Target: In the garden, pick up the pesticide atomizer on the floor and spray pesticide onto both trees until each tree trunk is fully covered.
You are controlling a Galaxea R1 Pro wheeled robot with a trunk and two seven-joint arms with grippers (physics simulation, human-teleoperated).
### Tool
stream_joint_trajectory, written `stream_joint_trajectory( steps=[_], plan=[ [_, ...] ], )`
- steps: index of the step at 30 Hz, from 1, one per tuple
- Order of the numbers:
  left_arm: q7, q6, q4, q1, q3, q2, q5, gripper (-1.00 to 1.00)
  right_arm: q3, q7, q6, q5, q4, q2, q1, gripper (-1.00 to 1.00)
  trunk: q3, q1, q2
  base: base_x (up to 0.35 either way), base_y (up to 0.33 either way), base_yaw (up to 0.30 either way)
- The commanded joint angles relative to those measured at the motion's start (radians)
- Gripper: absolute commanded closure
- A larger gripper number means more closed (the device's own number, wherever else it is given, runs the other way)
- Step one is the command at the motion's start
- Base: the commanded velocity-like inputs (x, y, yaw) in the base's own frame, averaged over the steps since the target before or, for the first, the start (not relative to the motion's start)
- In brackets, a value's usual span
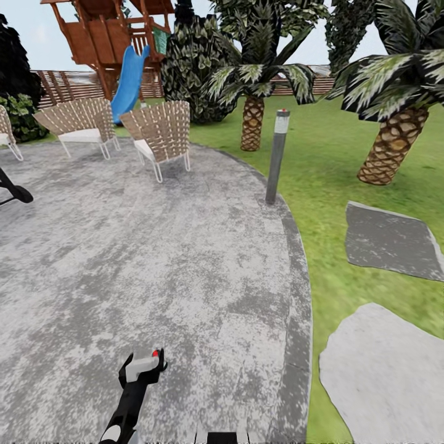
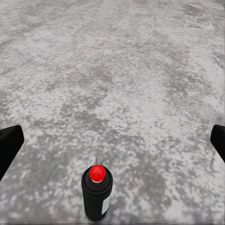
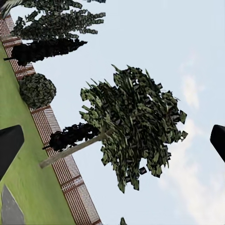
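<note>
Black pesticide atomizer (image 1: 137,385), white label, black head, red dot, on grey paving (image 1: 154,259)

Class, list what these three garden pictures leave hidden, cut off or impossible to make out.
- Pesticide atomizer: left wrist view shows it end-on; label unreadable.
- Left gripper: fingertips clipped at both sides; any contact with the atomizer unclear.
- Tree: right wrist view, trunk top lost in the leaves.
- Playhouse: head view, roof cut off.

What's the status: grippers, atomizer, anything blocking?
Left gripper open, fingers spread over grey paving. Pesticide atomizer upright between them, not gripped. Right gripper open, aimed at a tree and sky. Nothing blocking.
</note>
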Motion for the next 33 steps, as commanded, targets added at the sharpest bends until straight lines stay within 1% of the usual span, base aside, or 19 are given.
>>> stream_joint_trajectory(
  steps=[1,18,21,23,24,27,33],
  plan=[
    [0.000,-0.003,0.000,0.000,0.001,0.000,0.003,-1.00,-0.006,0.000,-0.005,0.008,0.002,0.000,-0.002,-1.00,-0.005,0.000,-0.001,0.000,0.000,0.000],
    [0.000,-0.004,-0.002,0.000,0.001,0.000,0.003,-1.00,-0.006,0.000,-0.005,0.007,0.003,0.000,-0.002,-1.00,-0.070,0.008,-0.005,0.000,0.000,0.000],
    [0.000,-0.023,-0.006,0.000,0.001,0.001,0.003,-1.00,-0.006,0.000,-0.005,0.007,0.003,0.000,-0.002,-1.00,-0.082,0.009,-0.005,0.000,0.000,0.000],
    [0.000,-0.048,-0.008,0.000,0.001,0.001,0.003,-1.00,-0.006,0.000,-0.005,0.007,0.003,0.000,-0.002,-1.00,-0.090,0.010,-0.006,0.000,0.000,0.000],
    [0.000,-0.071,-0.011,0.000,0.001,0.001,0.003,-1.00,-0.006,0.001,-0.005,0.007,0.003,0.000,-0.002,-1.00,-0.094,0.011,-0.006,0.000,0.000,0.000],
    [0.000,-0.096,-0.021,0.000,0.001,0.000,0.003,-1.00,-0.005,0.001,-0.005,0.007,0.003,0.000,-0.002,-1.00,-0.105,0.012,-0.007,0.000,0.000,0.000],
    [0.000,-0.108,-0.057,0.000,0.000,0.000,0.002,-1.00,-0.005,0.002,-0.004,0.006,0.003,0.000,-0.002,-1.00,-0.128,0.015,-0.008,0.000,0.000,0.000]
  ],
)
